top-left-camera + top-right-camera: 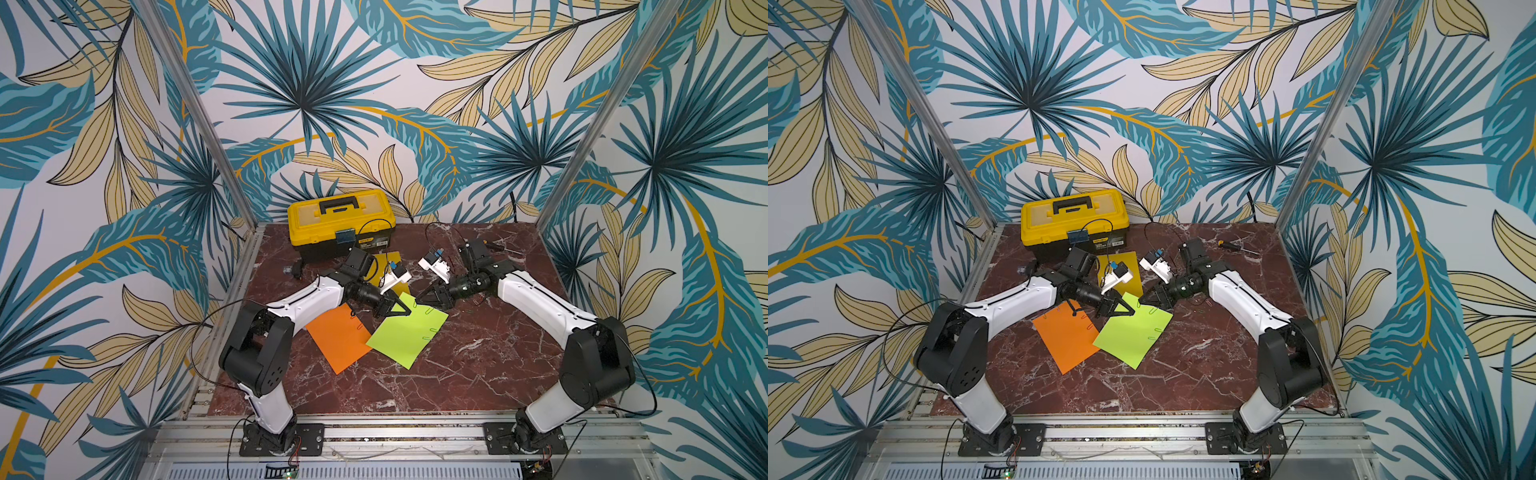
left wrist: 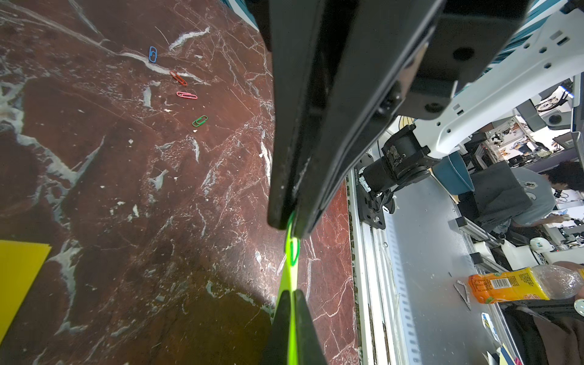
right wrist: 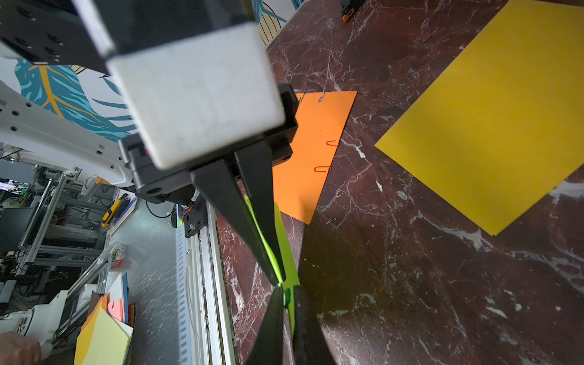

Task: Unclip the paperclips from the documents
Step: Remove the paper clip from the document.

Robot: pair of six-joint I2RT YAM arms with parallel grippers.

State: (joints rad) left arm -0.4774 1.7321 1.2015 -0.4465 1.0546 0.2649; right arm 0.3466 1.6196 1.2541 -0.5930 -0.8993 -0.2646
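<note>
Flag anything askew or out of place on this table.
The lime sheet lies askew, overlapping an edge of the orange sheet. Its far end is pinched in the left gripper, with the right gripper gripping its green clip. Four loose clips lie scattered on the marble, and a screwdriver sits by the far edge. Nothing looks damaged.

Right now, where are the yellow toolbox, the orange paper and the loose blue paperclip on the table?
yellow toolbox [image 1: 308, 217]: a top view, on its lid.
orange paper [image 1: 338, 338]: a top view, its bare middle.
blue paperclip [image 2: 153, 54]: left wrist view, on its wire loop.
</note>
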